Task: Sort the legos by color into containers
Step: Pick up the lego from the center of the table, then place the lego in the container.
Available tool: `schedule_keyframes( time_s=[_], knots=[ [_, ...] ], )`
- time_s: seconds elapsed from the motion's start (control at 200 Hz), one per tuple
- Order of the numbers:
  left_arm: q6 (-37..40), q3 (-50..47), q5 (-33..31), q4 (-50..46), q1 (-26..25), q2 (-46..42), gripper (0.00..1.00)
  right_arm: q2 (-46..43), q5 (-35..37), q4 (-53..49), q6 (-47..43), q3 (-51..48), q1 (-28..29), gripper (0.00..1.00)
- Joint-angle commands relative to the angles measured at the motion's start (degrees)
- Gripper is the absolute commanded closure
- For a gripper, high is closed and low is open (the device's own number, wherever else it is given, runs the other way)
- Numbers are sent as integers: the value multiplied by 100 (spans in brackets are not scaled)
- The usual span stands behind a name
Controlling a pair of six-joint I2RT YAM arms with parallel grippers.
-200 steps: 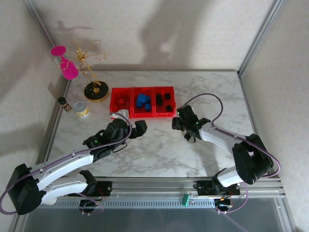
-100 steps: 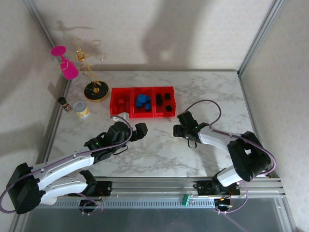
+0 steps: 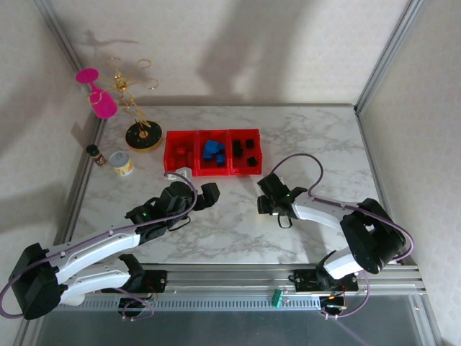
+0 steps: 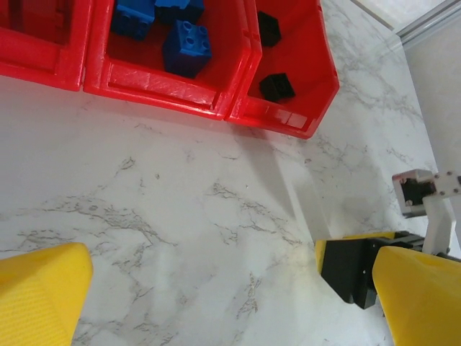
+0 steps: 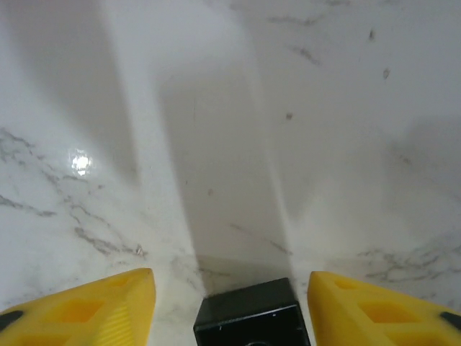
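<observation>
**Figure: colour sorting, late stage (top and two wrist views).** The containers [image 3: 216, 172], three red bins joined in a row, are standing on the marble worktop [image 3: 238, 231]. Sorted legos are lying inside them. Red pieces [image 3: 180, 153] are sitting in the bin at the left-arm end, blue legos [image 4: 186, 49] in the middle bin, and black legos [image 4: 276, 86] in the bin at the right-arm end. Each bin is thus serving a single colour.

One black brick [image 5: 251, 316] is lying loose on the worktop, near the containers on their near side, in front of the bin at the right-arm end. The right pincer [image 5: 230, 281] is straddling this brick with its yellow fingers [image 5: 94, 306] parted, one on each side. A clear gap is showing beside the brick on at least one side, so nothing is being pinched yet. The straddle is judged to be setting up a squeeze across the brick's flat sides, the surest hold on so small a piece.

The left pincer [image 3: 209, 193] is hovering just in front of the containers' near wall, spread wide and carrying nothing. It is apparently leaving the loose brick to the arm that is nearer to it. By colour, the brick is awaiting transfer to the bin holding the black legos.
</observation>
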Motion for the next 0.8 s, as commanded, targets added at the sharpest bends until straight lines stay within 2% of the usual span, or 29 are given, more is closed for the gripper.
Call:
schedule_keyframes(
  time_s=[0.0, 0.355, 0.586, 0.791],
  knots=[
    [-34, -37, -216, -115, -50, -182, 0, 107, 236, -272, 191, 4, 119, 47],
    [17, 21, -269, -133, -50, -162, 0, 147, 421, -246, 62, 282, 142, 67],
    [277, 226, -496, -226, -38, -138, 0, -50, 298, -38, -107, 883, 109, 70],
    [528, 401, -467, -142, 189, -13, 0, 627, 393, 278, -445, 1927, -85, 71]
  ],
)
